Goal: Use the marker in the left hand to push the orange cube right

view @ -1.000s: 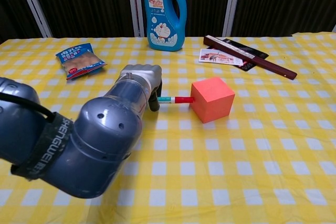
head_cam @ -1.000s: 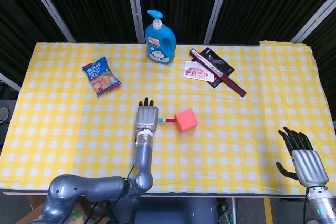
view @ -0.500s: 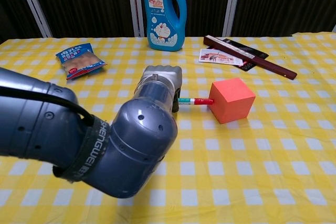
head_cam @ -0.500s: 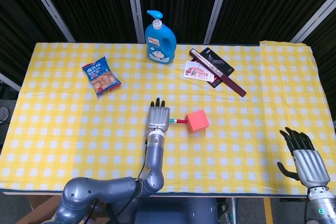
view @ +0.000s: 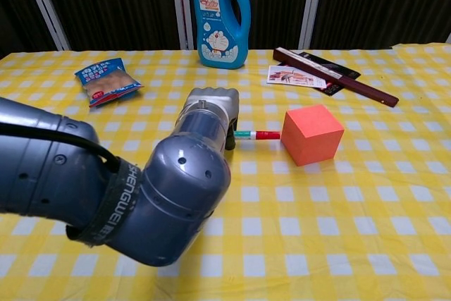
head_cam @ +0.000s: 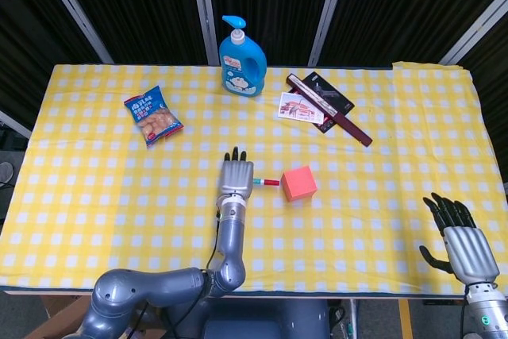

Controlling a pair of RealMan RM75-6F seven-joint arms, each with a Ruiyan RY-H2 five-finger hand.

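The orange cube (head_cam: 299, 183) (view: 312, 134) sits on the yellow checked tablecloth (head_cam: 381, 156), a little right of the table's middle. My left hand (head_cam: 236, 176) (view: 211, 107) lies just left of it and grips a marker (head_cam: 266, 182) (view: 254, 134) with a green and red end that points right at the cube. The marker's tip stands at the cube's left face; a sliver of a gap seems to show between them. My right hand (head_cam: 456, 236) hovers off the table's front right corner, fingers spread, holding nothing. The chest view does not show it.
A blue soap bottle (head_cam: 242, 48) (view: 222, 15) stands at the back centre. A snack bag (head_cam: 152, 116) (view: 107, 80) lies back left. A printed card (head_cam: 300, 107), a black booklet (head_cam: 337, 101) and a dark stick (head_cam: 353, 128) lie behind the cube to the right.
Over the last second my left hand and the marker pushed the cube rightward. In the last half second the hand drew back slightly left while the cube stayed put.
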